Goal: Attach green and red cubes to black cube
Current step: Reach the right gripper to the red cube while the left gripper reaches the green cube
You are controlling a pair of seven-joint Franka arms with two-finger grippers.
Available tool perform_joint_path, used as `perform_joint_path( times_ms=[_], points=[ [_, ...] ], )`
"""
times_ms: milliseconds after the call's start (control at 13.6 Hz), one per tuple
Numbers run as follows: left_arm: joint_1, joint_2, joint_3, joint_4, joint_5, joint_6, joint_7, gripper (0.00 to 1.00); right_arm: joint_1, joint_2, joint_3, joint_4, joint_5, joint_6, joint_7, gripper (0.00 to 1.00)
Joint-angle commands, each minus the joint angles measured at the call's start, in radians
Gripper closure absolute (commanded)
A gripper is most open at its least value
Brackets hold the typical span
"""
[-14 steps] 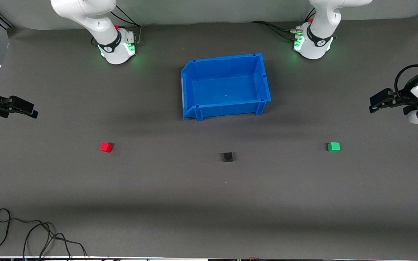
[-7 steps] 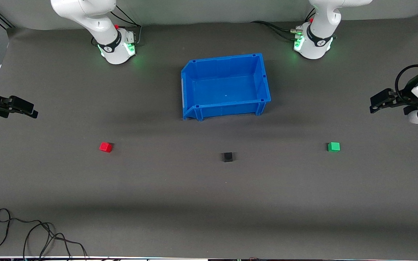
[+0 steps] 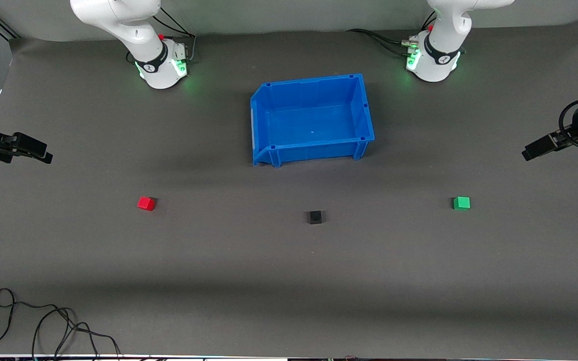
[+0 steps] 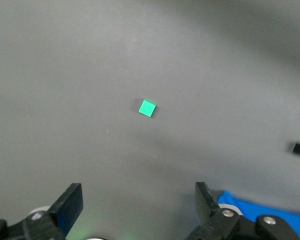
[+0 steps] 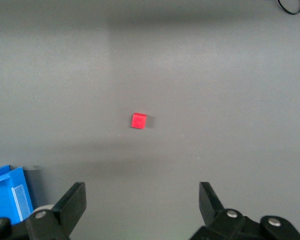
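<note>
The red cube (image 3: pixel 146 203) lies flat on the table toward the right arm's end. The green cube (image 3: pixel 461 202) lies toward the left arm's end, well apart from it. The black cube (image 3: pixel 314 217) sits between them, a little nearer to the front camera, touching neither.

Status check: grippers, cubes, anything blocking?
Left gripper and right gripper open, empty, high. Green cube, red cube, black cube apart. Nothing between.

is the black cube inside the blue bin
No, the black cube sits on the bare table, nearer the front camera than the blue bin, between the red and green cubes.
</note>
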Motion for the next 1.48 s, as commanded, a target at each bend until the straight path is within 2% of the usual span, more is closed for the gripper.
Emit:
perform_joint_path(
  times_ms=[0,295,517,664,812,1181,1402],
  points=[
    [0.047,-0.003,0.001,0.013,-0.062,-0.026,-0.256,0.0,0.003,0.0,-0.003,0.009,-0.007,-0.004,0.002,0.0],
    [0.086,0.029,0.0,0.011,-0.133,-0.009,-0.607,0.0,0.001,-0.003,-0.004,0.009,-0.004,-0.014,0.014,0.0],
    [0.142,0.04,0.0,-0.018,-0.226,0.012,-0.771,0.0,0.004,0.004,-0.003,0.002,0.005,-0.017,0.076,0.0],
    [0.15,0.037,0.001,-0.07,-0.25,0.043,-0.78,0.0,0.007,0.017,0.006,-0.02,0.01,-0.014,0.15,0.0],
    [0.17,0.022,0.001,-0.159,-0.291,0.116,-0.78,0.0,0.015,0.018,0.005,-0.088,0.022,0.028,0.151,0.0],
    [0.178,0.022,0.001,-0.398,-0.376,0.394,-0.73,0.0,0.016,0.026,0.005,-0.276,0.07,0.244,0.151,0.0],
    [0.184,0.068,0.001,-0.484,-0.443,0.514,-0.6,0.0,0.032,0.055,0.005,-0.42,0.073,0.437,0.152,0.0]
  ],
)
